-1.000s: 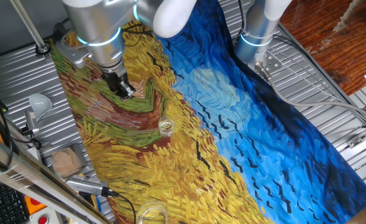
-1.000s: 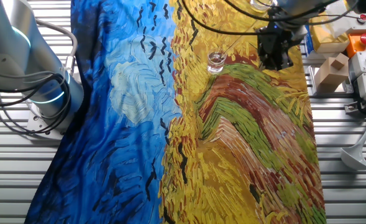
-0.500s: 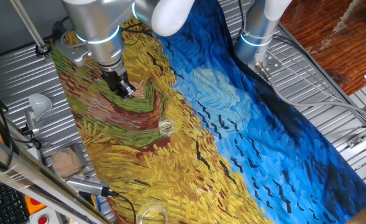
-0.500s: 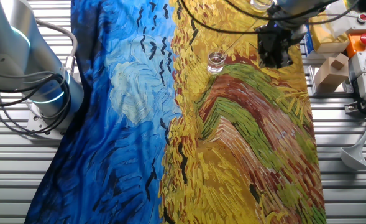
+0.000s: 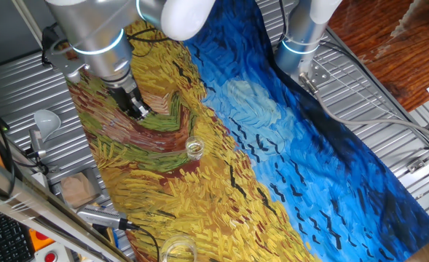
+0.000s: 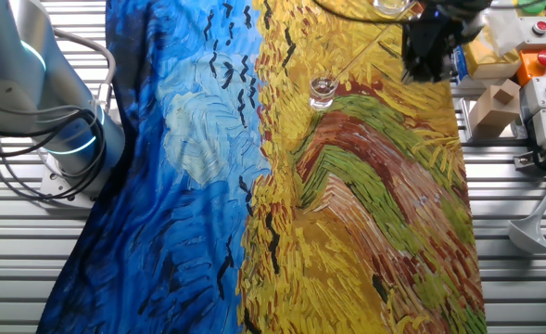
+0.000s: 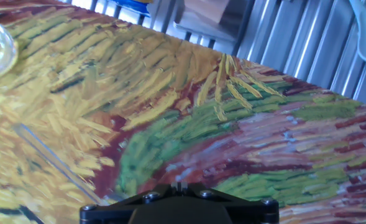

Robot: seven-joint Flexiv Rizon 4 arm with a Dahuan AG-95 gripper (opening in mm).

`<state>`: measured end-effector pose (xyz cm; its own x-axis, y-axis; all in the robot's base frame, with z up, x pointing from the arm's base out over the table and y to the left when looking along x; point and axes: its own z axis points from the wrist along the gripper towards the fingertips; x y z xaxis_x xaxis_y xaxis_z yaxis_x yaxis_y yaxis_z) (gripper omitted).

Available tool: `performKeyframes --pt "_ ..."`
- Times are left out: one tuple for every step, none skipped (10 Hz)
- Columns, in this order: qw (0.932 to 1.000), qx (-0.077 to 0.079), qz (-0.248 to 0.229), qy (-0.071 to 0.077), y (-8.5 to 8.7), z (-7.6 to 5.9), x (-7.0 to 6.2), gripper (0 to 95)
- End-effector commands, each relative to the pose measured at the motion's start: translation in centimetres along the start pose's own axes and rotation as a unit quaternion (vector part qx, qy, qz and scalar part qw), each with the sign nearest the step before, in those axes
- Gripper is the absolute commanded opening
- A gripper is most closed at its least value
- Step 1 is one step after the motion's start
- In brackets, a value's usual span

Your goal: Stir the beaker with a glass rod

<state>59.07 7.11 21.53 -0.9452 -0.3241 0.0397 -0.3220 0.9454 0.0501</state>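
We see painted cloth covering surface; metal slats around cloth. Beaker upright mid-cloth, apart from claw. Claw grips glass rod.

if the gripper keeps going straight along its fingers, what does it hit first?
Probably the painted cloth: the hand view shows only that ahead of the gripper. The beaker sits off to one side, and the glass rod slants away. Depth is unclear.

This is a robotics lab. A ribbed grey metal bench carries a cloth printed with a blue-and-yellow painting, with a silver robot arm base, loose black cables and an orange control box with coloured buttons around it.
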Motion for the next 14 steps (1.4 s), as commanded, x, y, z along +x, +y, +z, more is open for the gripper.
performKeyframes --pt "0.9999 -0.010 0.000 -0.002 0.02 -0.09 -0.06 0.0" --pt "0.9997 -0.018 0.016 -0.002 0.02 -0.10 -0.05 0.0" --pt "0.9997 -0.017 0.017 0.001 0.02 -0.10 -0.04 0.0" --pt "0.9997 -0.018 0.015 0.001 0.02 -0.08 -0.02 0.0" --pt "0.9997 -0.017 0.017 0.002 0.02 -0.07 0.00 0.0" --pt "0.9997 -0.017 0.019 0.002 0.01 -0.06 0.03 0.0" --pt "0.9997 -0.017 0.018 0.003 0.01 -0.06 0.03 0.0" --pt "0.9998 -0.016 0.010 0.005 0.01 -0.06 0.03 0.0" --pt "0.9999 -0.013 -0.004 0.006 0.01 -0.06 0.03 0.0" --pt "0.9998 -0.013 -0.016 0.005 0.01 -0.06 0.03 0.0" --pt "0.9995 -0.015 -0.029 0.003 0.01 -0.06 0.03 0.0" --pt "0.9989 -0.019 -0.043 0.001 0.01 -0.06 0.03 0.0" --pt "0.9982 -0.025 -0.055 -0.002 0.01 -0.06 0.03 0.0" --pt "0.9980 -0.026 -0.057 -0.001 0.01 -0.06 0.03 0.0"
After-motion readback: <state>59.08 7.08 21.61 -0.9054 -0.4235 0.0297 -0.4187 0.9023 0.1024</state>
